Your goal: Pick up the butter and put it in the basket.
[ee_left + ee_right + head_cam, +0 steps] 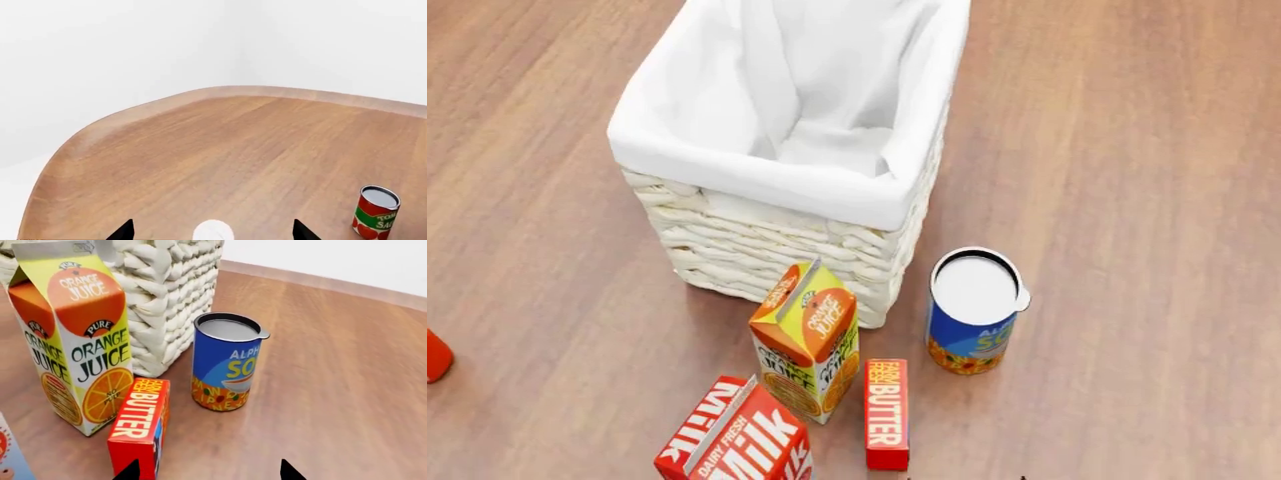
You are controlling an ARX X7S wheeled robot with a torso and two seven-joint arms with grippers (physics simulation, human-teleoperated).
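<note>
Red and slim, the butter lies flat on the wooden counter, one end reaching right up to the right jaws: in the right wrist view its near end sits touching or just ahead of one dark fingertip, so the box is off toward that finger rather than centred in the gap. Both tips stand well apart with nothing between them, so these jaws are released. Just beyond the butter and beside it stands the orange juice carton, with the basket behind that, and a blue soup can upright ahead of the gap, near the basket's corner. From the head view the butter lies between the juice carton and the soup can, close by a milk carton, all just in front of the basket with its white liner. The left jaws are likewise spread wide and empty over the counter, with a white rounded object showing between the tips and a tomato sauce can standing off to one side, well away from the butter.
</note>
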